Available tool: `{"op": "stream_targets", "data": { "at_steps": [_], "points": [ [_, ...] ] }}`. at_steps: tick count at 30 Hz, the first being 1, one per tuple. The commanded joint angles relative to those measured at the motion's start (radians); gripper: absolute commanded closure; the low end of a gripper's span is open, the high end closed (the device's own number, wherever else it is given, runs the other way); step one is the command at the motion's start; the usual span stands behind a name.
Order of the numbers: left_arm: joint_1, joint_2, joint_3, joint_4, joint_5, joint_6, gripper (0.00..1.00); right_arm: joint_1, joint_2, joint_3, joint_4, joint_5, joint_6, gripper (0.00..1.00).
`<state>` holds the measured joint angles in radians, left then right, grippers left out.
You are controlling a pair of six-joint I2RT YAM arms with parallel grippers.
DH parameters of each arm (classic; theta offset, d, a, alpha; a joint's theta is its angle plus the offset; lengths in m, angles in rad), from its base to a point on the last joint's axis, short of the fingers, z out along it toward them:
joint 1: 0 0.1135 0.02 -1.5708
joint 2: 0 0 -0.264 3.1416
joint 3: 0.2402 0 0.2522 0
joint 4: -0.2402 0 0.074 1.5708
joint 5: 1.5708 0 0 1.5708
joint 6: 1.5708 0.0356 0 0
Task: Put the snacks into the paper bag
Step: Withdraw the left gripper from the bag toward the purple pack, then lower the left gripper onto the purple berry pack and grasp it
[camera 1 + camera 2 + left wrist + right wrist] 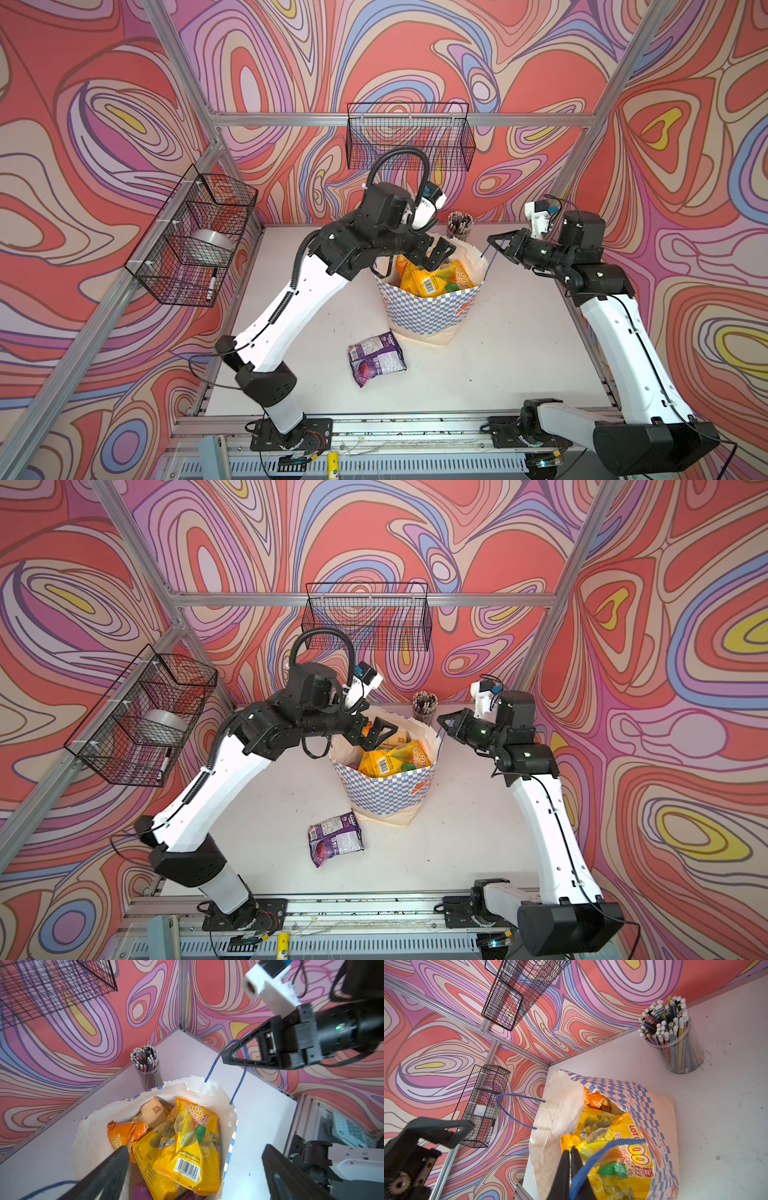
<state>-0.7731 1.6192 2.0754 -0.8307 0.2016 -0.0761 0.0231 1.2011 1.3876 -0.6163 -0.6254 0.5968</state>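
Observation:
The paper bag (428,316) (386,791), blue-and-white checkered, stands upright mid-table. Inside it lie snacks: yellow packets (187,1159) (612,1167), an orange one (124,1134) and a purple one (141,1190) lower down. Another purple packet (376,358) (334,837) lies flat on the table in front of the bag. My left gripper (436,253) (196,1148) hangs open over the bag's mouth, holding nothing. My right gripper (492,241) (570,1150) is shut on the bag's blue cord handle (214,1061) at the bag's right rim.
A clear cup of pencils (459,224) (672,1043) stands just behind the bag. One black wire basket (409,137) hangs on the back wall. Another (195,237), on the left wall, holds a tape roll and a marker. Aluminium rails run along the table's front edge.

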Motion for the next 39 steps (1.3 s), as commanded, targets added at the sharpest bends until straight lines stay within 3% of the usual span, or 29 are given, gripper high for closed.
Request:
{"op": "stream_targets", "data": {
  "at_steps": [1,3,6,12,16,24,30,39],
  "points": [
    [0.054,-0.125,-0.173,0.055,0.033,-0.133,0.00,0.004,0.000,0.032,0.059,0.009,0.002,1.00],
    [0.100,-0.229,-0.293,0.081,0.049,-0.197,0.00,0.004,0.000,0.027,0.067,0.004,0.006,1.00],
    [0.134,-0.358,-0.434,0.048,-0.033,-0.251,0.00,0.005,-0.007,0.018,0.077,-0.004,0.009,1.00],
    [0.169,-0.515,-0.714,-0.060,-0.098,-0.372,0.00,0.004,-0.033,-0.005,0.074,-0.005,0.003,1.00],
    [0.178,-0.569,-0.917,-0.067,-0.075,-0.512,0.00,0.005,-0.043,-0.021,0.069,-0.006,0.001,1.00],
    [0.178,-0.579,-1.310,0.085,-0.022,-0.810,0.00,0.004,-0.064,-0.058,0.063,-0.008,0.004,1.00],
    [0.171,-0.529,-1.451,0.187,-0.036,-0.914,0.00,0.004,-0.075,-0.067,0.048,-0.001,-0.005,1.00],
    [0.094,-0.377,-1.402,0.204,-0.088,-0.957,0.01,0.005,-0.080,-0.069,0.035,-0.001,-0.008,1.00]
  ]
}}
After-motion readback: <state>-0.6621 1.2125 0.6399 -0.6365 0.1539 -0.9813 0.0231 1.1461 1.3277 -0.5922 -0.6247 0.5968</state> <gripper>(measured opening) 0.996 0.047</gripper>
